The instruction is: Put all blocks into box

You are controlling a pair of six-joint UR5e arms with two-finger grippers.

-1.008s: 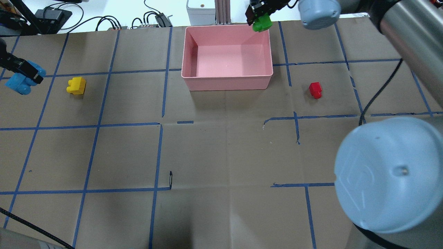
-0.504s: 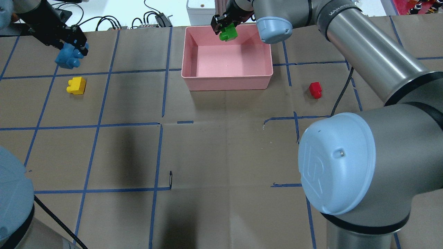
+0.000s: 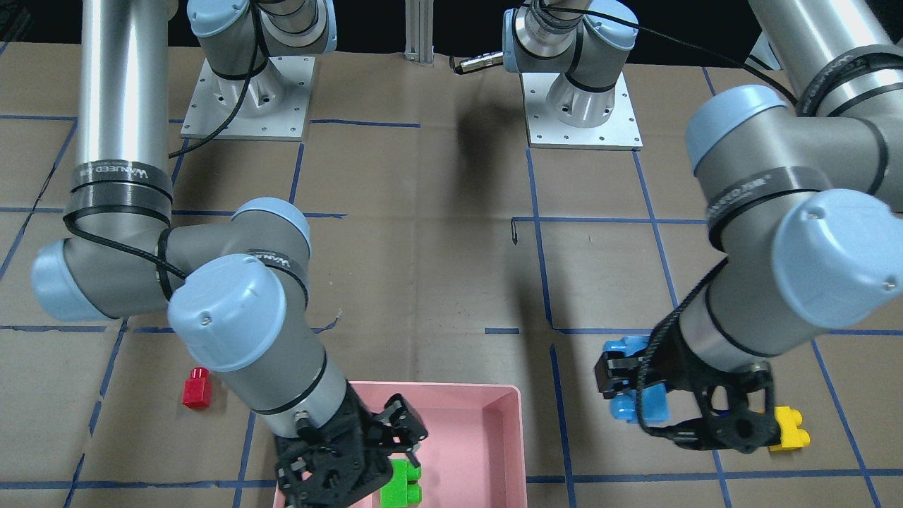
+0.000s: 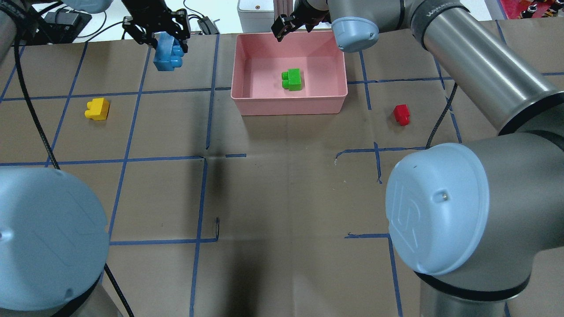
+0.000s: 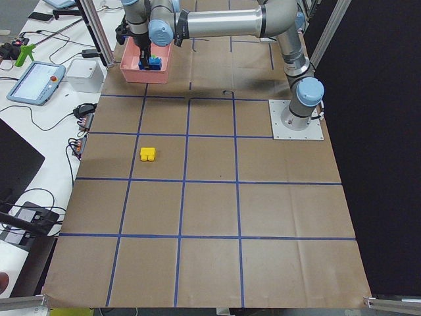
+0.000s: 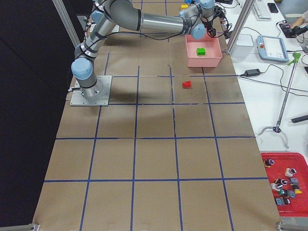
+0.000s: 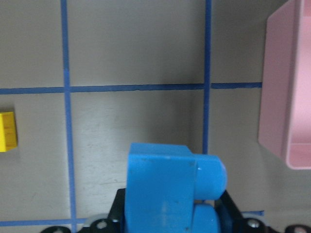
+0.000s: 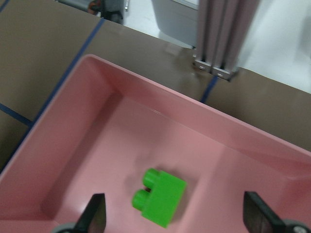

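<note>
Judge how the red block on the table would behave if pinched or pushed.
The red block looks like hard moulded plastic, so probably stiff in a pinch. Its flat faces suggest it would slide, not roll. Being tiny, it is likely light.

Table point(image 4: 282, 198): brown paper cover, blue tape grid. An aluminium post point(image 4: 282, 6) stands at its far edge, with a grey box point(image 4: 255, 15) just beside it. Black cables point(image 4: 206, 25) lie past the same edge. Off the table: teach pendant point(image 5: 36, 82), red tray point(image 6: 286, 180) of small parts.
</note>
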